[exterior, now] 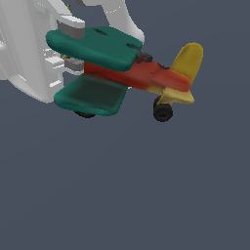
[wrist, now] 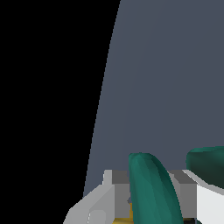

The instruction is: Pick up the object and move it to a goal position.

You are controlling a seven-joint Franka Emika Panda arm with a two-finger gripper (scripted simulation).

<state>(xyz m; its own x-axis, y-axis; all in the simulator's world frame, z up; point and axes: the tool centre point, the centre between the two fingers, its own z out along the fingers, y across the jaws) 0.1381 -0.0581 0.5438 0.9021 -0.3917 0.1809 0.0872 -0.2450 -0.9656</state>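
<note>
I hold the toy biplane (exterior: pixel 127 73) by the nose end of its wings, my gripper (exterior: pixel 68 46) clamped on it at the exterior view's left, and it hangs in the air above the plain grey-blue floor (exterior: pixel 146 195), touching nothing else. Only the exterior view gives me the whole plane: two teal-green wings stacked one over the other, a red body between them, a yellow tail (exterior: pixel 187 63) rising at the exterior view's right, and a small black wheel (exterior: pixel 163 112) under the tail end, with another dark wheel just peeking from beneath the lower wing. The plane sits roughly level, tail slightly low. The wrist view shows none of that body or tail; there I see one rounded teal wing edge (wrist: pixel 153 188) standing between my grey fingers (wrist: pixel 116 181), a second teal edge off to the side, and a sliver of yellow low down by my fingers.
</note>
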